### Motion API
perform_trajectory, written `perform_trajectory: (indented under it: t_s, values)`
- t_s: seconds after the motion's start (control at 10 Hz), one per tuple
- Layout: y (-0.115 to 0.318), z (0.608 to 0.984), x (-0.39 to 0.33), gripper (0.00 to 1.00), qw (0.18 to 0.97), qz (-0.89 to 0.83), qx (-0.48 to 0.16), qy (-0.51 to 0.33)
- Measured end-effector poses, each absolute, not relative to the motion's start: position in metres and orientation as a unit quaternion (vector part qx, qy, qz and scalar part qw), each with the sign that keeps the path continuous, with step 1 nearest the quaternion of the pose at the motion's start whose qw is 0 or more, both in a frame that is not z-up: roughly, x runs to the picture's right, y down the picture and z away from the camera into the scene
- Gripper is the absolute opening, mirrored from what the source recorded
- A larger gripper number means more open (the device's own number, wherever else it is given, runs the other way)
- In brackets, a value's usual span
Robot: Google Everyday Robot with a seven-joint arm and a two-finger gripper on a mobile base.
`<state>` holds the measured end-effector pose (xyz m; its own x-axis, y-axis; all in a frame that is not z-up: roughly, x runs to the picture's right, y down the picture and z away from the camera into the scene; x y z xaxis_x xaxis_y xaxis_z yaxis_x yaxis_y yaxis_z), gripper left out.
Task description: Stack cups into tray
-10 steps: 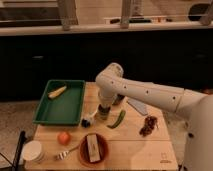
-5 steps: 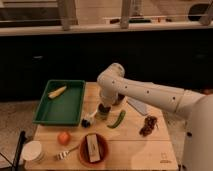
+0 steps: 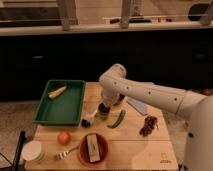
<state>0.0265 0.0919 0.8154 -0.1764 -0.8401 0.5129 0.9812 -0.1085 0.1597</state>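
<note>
Gripper (image 3: pixel 103 106) hangs low over mid-table (image 3: pixel 135 146), right on top of the pale green cup (image 3: pixel 102 114); whether it is gripping the cup or standing wide I cannot tell. A dark cup (image 3: pixel 87 120) sits just left of that one. Both are outside the tray (image 3: pixel 65 108), near its lower right corner. A bowl (image 3: pixel 101 154) lies nearer the front edge.

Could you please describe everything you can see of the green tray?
The tray is large, green and rectangular, apparently plastic, with raised sides. It lies flat on the left rear of the wooden table. A yellowish corn-like item lies in its far left corner, and the rest is bare. The end effector hangs just right of its near right corner, by the cups, not touching it.
</note>
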Motion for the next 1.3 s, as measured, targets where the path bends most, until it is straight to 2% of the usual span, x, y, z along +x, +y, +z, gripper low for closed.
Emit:
perform_trajectory:
  t_s: [0.5,0.6,0.7,1.3]
  values:
    - [0.083,0.811,0.014,0.68,0.621,-0.727,-0.153,-0.249]
    - [0.083,0.811,0.013,0.75,0.62,-0.727,-0.156,-0.252]
    - [0.082,0.812,0.009,0.8,0.618,-0.727,-0.159,-0.253]
    - [0.084,0.82,-0.003,0.8,0.615,-0.725,-0.198,-0.239]
